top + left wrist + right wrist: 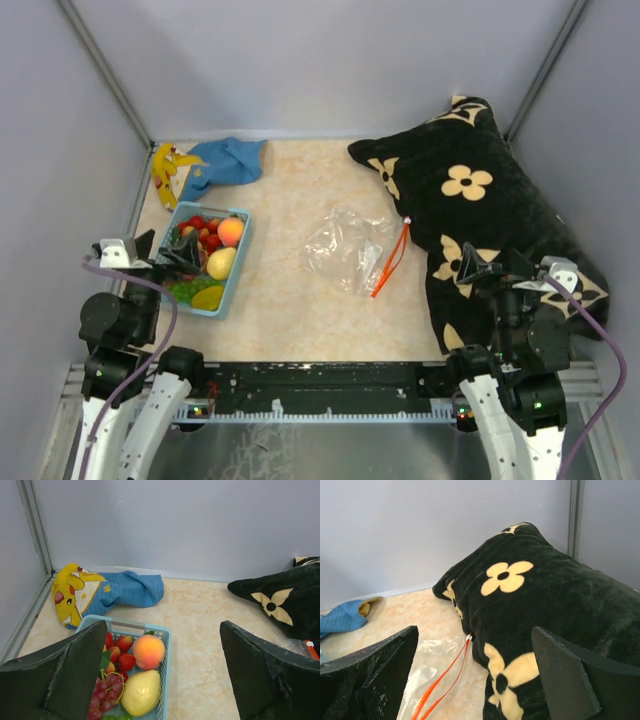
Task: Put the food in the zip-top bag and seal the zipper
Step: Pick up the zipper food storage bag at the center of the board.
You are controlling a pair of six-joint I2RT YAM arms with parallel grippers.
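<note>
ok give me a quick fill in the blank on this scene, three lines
1. The peach sits in the light-blue ____.
2. With nothing inside it, the zip-top bag is ____.
3. The left hand and right hand both stand ____.
Missing words: basket; empty; open.
</note>
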